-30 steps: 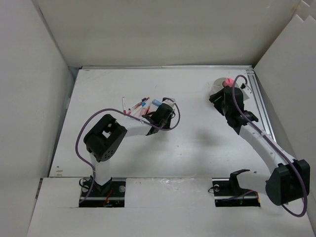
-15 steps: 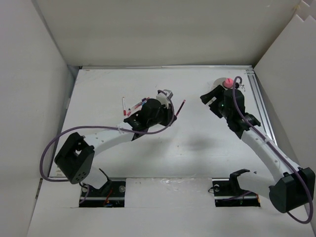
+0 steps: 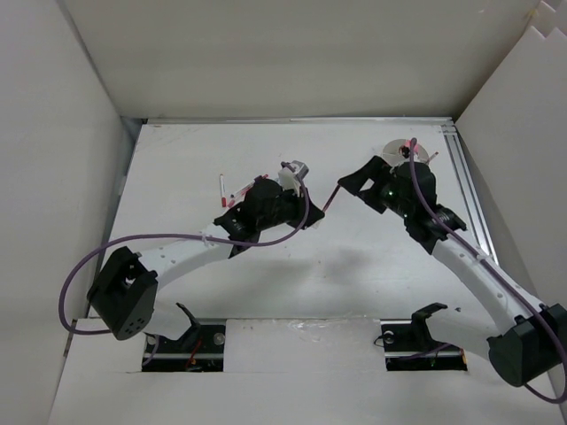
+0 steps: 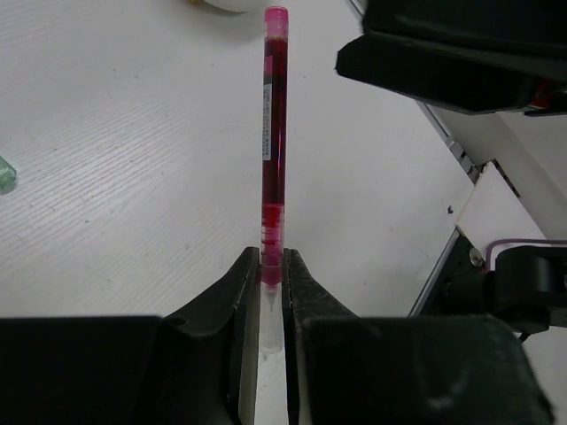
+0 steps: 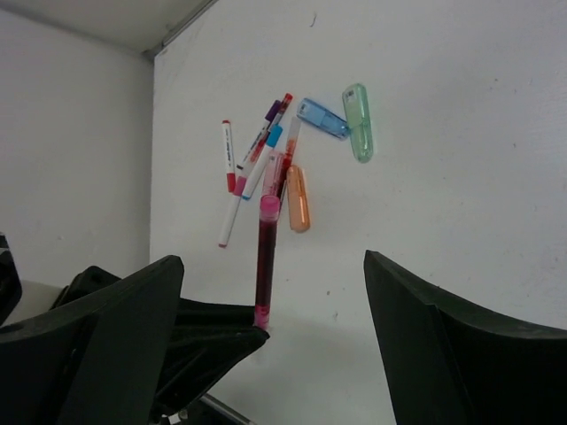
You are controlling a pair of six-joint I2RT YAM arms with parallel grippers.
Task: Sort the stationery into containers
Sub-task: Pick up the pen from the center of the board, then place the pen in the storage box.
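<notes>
From above, the left gripper [image 3: 307, 212] pinches a thin magenta plastic pen [image 3: 330, 198], its free end pointing at the right gripper [image 3: 368, 177], whose jaws are spread wide, near the round white divided cup [image 3: 392, 149]. Left wrist view: the grip sits at the pen's clear tail. Right wrist view: the pen shows between the wide fingers. It looks light, stiff and slick; I'd take it mid-barrel.
</notes>
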